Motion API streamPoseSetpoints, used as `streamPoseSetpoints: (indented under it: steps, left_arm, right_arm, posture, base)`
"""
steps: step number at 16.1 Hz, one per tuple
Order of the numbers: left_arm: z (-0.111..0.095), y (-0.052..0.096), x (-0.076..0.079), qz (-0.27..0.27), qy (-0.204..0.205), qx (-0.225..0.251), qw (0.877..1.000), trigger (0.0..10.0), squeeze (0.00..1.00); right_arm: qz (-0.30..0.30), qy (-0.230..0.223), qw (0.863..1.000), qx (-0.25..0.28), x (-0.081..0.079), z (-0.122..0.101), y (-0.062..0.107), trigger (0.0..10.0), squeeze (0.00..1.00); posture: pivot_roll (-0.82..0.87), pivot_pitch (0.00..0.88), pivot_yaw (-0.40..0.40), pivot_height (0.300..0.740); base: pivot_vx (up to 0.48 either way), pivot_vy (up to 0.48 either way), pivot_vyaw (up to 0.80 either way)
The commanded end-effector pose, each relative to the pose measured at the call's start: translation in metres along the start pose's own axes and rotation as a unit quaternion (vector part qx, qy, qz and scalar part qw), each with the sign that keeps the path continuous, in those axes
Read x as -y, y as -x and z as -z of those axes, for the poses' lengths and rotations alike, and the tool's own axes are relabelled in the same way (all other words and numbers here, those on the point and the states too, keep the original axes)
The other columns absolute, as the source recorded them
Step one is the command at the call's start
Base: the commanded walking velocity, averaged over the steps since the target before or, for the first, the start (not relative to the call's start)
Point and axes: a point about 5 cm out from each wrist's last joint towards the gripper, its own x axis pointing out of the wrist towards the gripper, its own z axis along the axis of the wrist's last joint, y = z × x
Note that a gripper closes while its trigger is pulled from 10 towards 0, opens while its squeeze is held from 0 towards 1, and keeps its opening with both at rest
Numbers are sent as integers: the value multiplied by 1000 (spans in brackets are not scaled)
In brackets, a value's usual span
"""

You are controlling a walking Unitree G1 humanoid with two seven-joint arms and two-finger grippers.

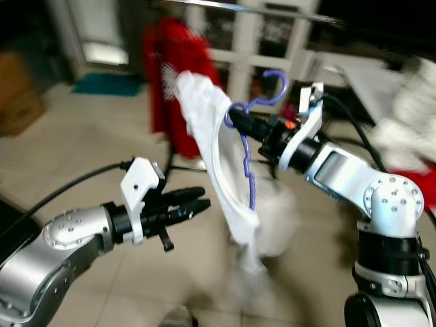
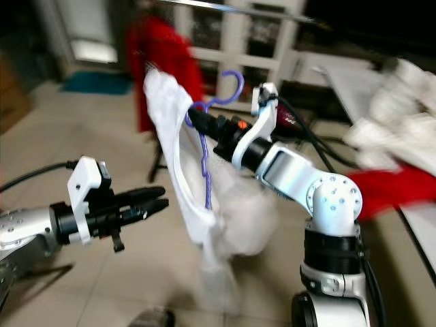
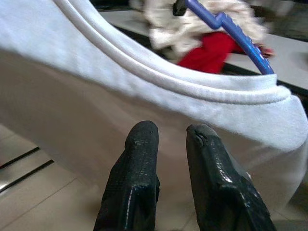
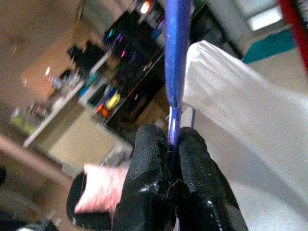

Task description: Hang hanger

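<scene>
Right gripper (image 4: pixel 169 139) clamps hanger (image 1: pixel 248 146)

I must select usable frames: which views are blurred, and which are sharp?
Eye views: motion blur smears the white garment and background. Left wrist view: left gripper and garment hem fairly sharp. Right wrist view: right gripper sharp on the purple hanger, background blurred.

Right arm reaches up and forward, its right gripper (image 4: pixel 172 142) clamped on the purple hanger (image 1: pixel 248 160); left arm extends level, left gripper (image 3: pixel 171 137) fingers slightly parted, holding nothing
</scene>
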Motion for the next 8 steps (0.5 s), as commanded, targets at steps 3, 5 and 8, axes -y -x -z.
streamPoseSetpoints:
  steps: [3,5,8]
  left_arm:
    - [2,-10,-14,-61,-37,-3,997,10000,0]
    - [7,-18,-28,-129,-57,-6,990,10000,0]
    - [4,-15,-39,-172,-87,3,981,10000,0]
  right_arm:
    - [91,168,982,-8,20,4,4,10000,0]
    - [173,235,956,9,46,6,10,10000,0]
    - [254,371,893,19,72,6,25,10000,0]
  posture:
    - [125,0,-54,740]
    - [127,0,-57,740]
    - [128,0,-57,740]
  base:
    - [0,0,263]
    - [0,0,0]
    - [0,0,0]
